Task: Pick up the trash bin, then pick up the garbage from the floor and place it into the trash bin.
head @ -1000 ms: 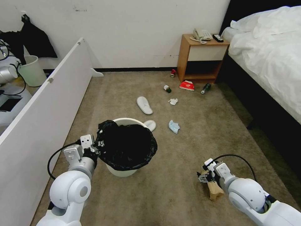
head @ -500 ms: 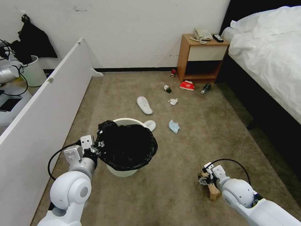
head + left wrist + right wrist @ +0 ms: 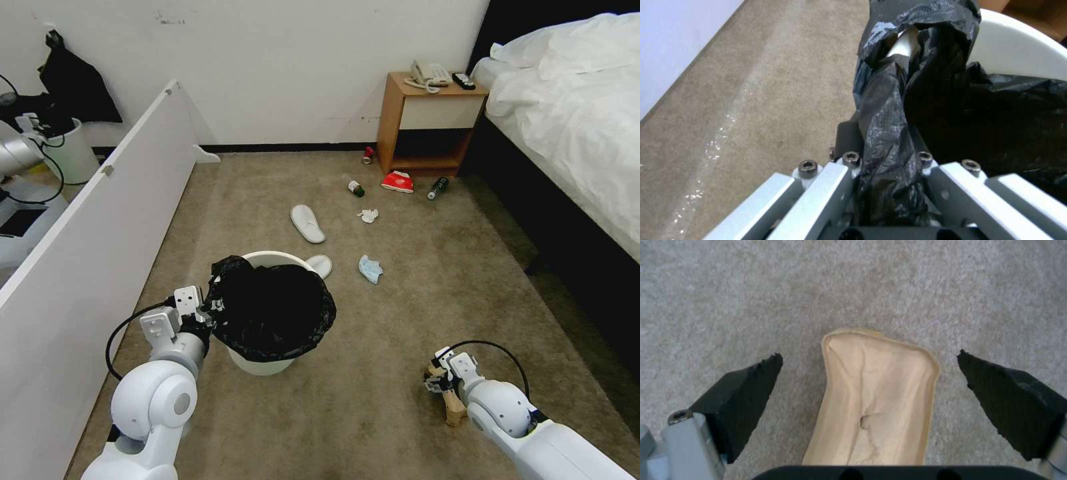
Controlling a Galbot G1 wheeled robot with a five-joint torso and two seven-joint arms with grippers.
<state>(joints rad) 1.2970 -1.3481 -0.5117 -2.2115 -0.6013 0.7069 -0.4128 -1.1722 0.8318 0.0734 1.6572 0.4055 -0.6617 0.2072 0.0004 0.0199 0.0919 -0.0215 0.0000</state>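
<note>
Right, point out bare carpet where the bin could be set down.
Bare carpet lies between the trash bin and the right tool over the brown paper bag. Crowded: slipper, tissue, blue wad beyond the bin.

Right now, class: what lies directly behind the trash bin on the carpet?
A white slipper pokes out behind the trash bin; the bin's rim covers its near end.

The white trash bin [image 3: 263,363], black-lined, is held upright by the left gripper; slippers, tissues, bottles and a brown paper bag [image 3: 876,403] lie scattered around.
</note>
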